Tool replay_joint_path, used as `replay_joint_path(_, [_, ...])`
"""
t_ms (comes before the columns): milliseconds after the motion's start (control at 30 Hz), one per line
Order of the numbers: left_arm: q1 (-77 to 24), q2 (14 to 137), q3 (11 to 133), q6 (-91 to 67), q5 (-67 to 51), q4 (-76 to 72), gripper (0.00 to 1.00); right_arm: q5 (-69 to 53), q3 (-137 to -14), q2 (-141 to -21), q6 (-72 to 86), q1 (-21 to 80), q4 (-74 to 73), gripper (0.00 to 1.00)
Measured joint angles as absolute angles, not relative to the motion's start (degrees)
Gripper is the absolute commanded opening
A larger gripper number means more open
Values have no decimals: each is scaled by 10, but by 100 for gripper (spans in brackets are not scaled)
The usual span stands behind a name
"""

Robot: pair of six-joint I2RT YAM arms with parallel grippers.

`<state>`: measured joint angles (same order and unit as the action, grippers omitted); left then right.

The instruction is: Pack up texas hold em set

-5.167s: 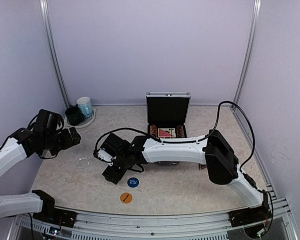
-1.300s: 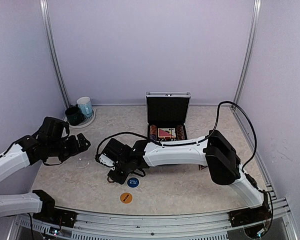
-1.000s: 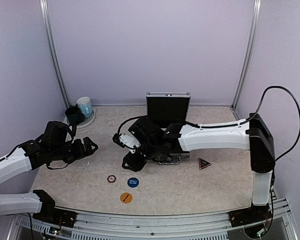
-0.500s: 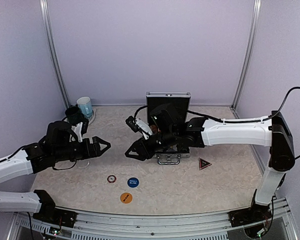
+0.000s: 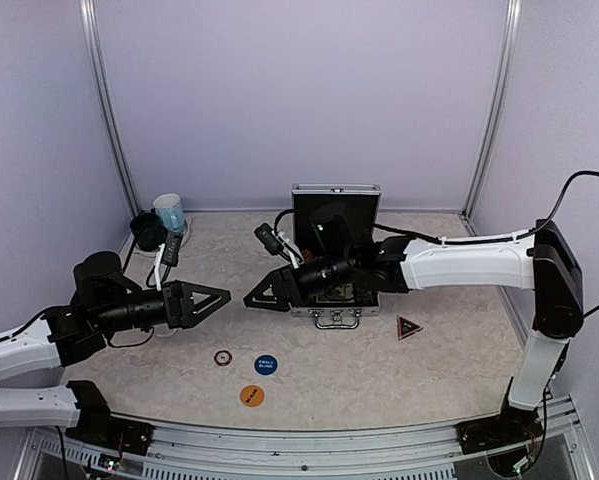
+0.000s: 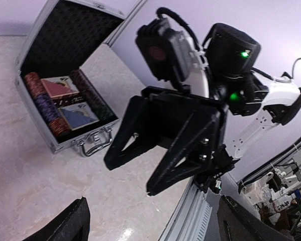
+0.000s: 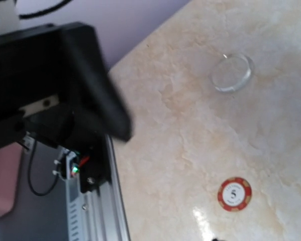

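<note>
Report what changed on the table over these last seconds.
The right gripper rose from beside the blue button and drew back toward the case, leaving a red chip lying there. The left gripper swung in to face it. Both are open and empty. The case, orange button, blue button and mugs stayed put.

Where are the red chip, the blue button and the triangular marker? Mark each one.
red chip (image 7: 234,194): right wrist view, its centre.
blue button (image 5: 266,365): top external view, its centre.
triangular marker (image 5: 409,327): top external view, its middle.
</note>
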<state>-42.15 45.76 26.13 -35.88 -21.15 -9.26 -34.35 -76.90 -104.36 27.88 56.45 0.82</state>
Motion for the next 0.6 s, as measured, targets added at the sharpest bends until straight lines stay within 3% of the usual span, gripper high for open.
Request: replay_joint_path(600, [-474, 502, 258, -384, -301, -212, 83, -433, -751, -1035, 305, 561, 125, 52])
